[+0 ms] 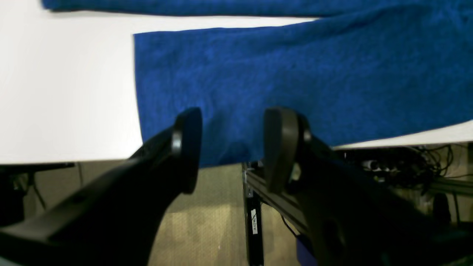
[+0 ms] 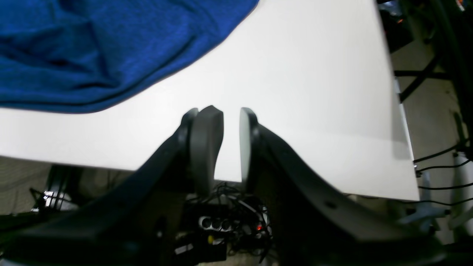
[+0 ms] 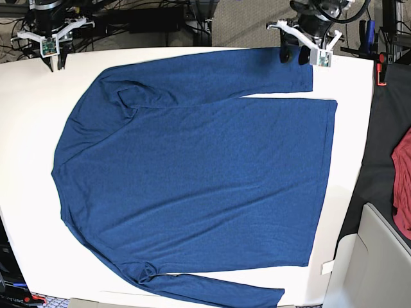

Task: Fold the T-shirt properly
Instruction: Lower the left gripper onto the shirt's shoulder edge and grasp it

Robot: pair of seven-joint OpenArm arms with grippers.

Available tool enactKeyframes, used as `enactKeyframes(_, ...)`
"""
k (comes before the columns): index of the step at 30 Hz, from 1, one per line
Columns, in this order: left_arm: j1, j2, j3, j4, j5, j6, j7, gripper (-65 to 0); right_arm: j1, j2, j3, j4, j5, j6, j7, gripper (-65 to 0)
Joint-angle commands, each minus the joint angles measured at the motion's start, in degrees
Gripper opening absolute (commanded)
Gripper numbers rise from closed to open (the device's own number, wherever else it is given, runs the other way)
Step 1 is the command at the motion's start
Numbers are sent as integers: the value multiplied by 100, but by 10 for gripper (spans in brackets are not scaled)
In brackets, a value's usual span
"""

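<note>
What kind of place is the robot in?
It looks like a robot workshop or lab, though I can't be sure. There are two robot arms over a white table, and loose black cables and electronic gear beyond its edge.

I see matt blue knit cloth in the shirt [image 3: 205, 173] — softly creased — over a smooth white counter [image 3: 29, 128]; the red cloth [image 3: 403, 186] looks matt, rumpled.

The blue T-shirt [image 3: 205, 179] lies spread on the table [image 3: 29, 141], long sleeves outstretched (one shoulder rumpled).
</note>
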Motion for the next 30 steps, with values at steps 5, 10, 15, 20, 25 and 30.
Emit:
enactKeyframes(5, -519, 116, -414, 16, -32, 1, 558, -383, -50, 42, 43, 142, 14, -69, 145, -524)
enactKeyframes(10, -783, 151, -757, -1, -23, 1, 892, -382, -50, 42, 52, 142, 14, -69, 145, -524)
enactKeyframes(15, -765, 133, -766, -203, -23, 1, 927, -381, -50, 60, 52, 142, 14, -69, 145, -524)
enactKeyframes(20, -748, 142, -757, -441, -23, 1, 927, -381, -50, 33, 52, 142, 14, -69, 145, -524)
enactKeyframes(25, -730, 151, -713, -705, -32, 1, 901, -381, -50, 33, 52, 150, 23, -69, 154, -524)
enactKeyframes(30, -616, 301, -687, -705, -40, -17, 909, -384, -50, 33, 52, 150, 23, -69, 163, -524)
